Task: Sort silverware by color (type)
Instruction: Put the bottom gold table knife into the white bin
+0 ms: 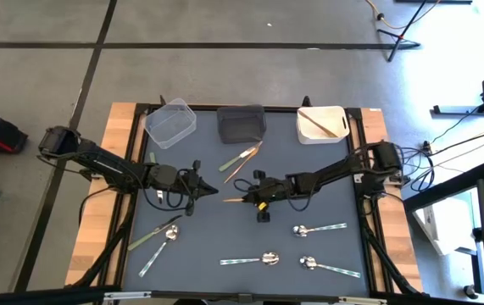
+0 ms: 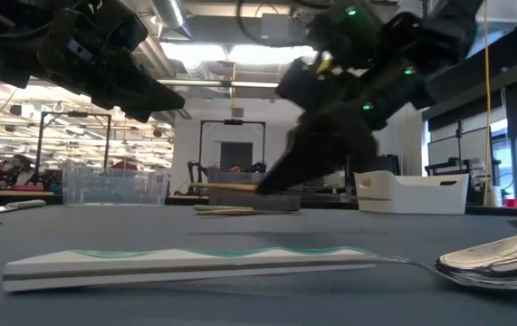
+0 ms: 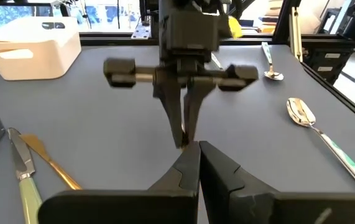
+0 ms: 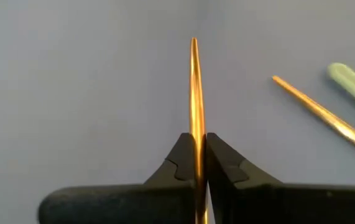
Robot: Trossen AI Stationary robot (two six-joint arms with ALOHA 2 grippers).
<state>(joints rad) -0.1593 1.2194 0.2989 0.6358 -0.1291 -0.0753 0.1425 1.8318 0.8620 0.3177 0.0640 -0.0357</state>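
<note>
At centre frame in the high view, the right gripper [image 1: 251, 198] pinches a thin copper stick [image 4: 194, 93] by one end; such a narrow hold could let it swivel or slip. The left gripper [image 1: 192, 188], fingers together and empty, sits close enough to collide.

1. The high view looks straight down on the whole table [image 1: 242, 233].
2. The low view sits at tabletop height, close to a spoon [image 2: 489, 258], facing the bins.
3. The left wrist view faces the right gripper [image 3: 183, 134].
4. The right wrist view looks closely down at its copper stick [image 4: 194, 93], shared with the high view.
</note>
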